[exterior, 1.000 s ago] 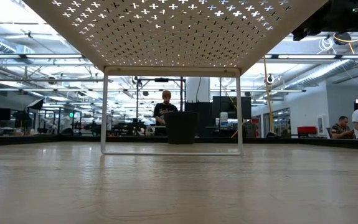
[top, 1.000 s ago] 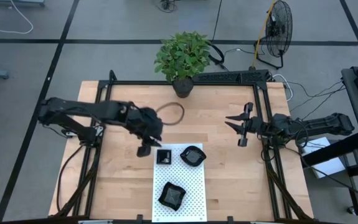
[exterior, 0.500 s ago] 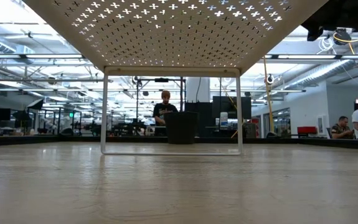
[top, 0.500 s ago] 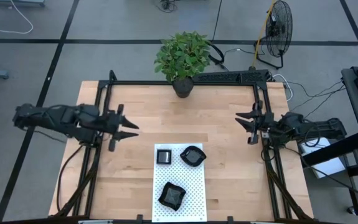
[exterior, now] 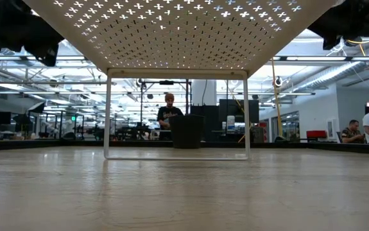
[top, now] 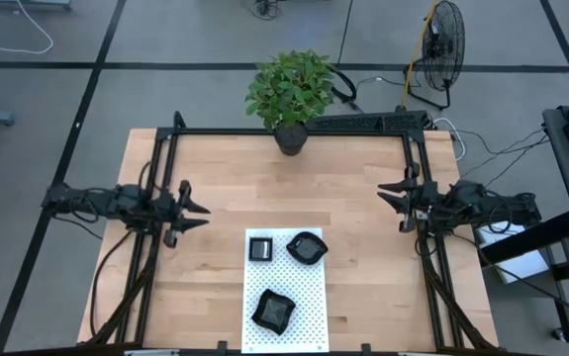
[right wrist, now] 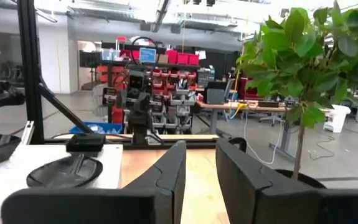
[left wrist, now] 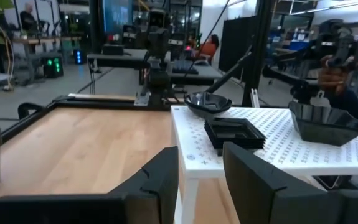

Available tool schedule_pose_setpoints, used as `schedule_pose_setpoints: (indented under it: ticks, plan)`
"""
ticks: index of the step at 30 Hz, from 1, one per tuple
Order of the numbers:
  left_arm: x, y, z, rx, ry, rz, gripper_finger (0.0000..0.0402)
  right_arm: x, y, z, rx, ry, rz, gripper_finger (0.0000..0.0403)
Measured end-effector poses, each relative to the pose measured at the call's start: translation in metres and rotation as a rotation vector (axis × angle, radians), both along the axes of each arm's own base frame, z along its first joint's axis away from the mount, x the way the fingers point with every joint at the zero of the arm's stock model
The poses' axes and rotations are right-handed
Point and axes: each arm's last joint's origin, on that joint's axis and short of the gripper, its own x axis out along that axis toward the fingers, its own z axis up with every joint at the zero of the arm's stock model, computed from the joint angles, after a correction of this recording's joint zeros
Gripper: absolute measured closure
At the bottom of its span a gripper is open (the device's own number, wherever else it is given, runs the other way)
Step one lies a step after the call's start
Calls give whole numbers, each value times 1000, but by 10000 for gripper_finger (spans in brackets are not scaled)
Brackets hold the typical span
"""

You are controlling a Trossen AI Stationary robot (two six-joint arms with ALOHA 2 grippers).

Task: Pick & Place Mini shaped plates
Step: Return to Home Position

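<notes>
Three mini shaped plates, glossy black, lie on a raised white dotted mat (top: 299, 292): a square one (top: 261, 248), a rounded one (top: 306, 247) and an irregular one (top: 274, 311). The left wrist view shows the square plate (left wrist: 231, 132), the rounded plate (left wrist: 208, 102) and the irregular plate (left wrist: 325, 123) resting on their bases. My left gripper (top: 195, 208) hovers open near the table's left side, pointing at the mat. My right gripper (top: 393, 194) hovers open near the right side. Both hold nothing.
A potted plant (top: 290, 99) stands at the table's far edge. A black frame (top: 294, 132) runs around the table. In the low view the mat's underside (exterior: 171, 32) stands on white legs (exterior: 107, 115). Bare wood (top: 343, 188) lies between the grippers. People show in the room behind.
My left gripper has drawn back from beside the square plate toward the table's left edge and now points level at the mat. My right gripper has moved a little toward the right edge. The three plates have stayed in place on the mat.
</notes>
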Motion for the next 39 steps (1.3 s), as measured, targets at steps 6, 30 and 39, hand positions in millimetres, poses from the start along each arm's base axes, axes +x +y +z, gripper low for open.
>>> schedule_pose_setpoints:
  ticks: [6,30,39]
  plan:
    - [-3,-1,-15,28,-25,-13,272,3,0,-22,2,-20,-4,328]
    - [2,-1,-29,-19,-31,23,272,14,3,-57,-9,40,47,328]
    - [2,-1,-29,45,-38,25,272,14,3,-57,34,35,54,328]
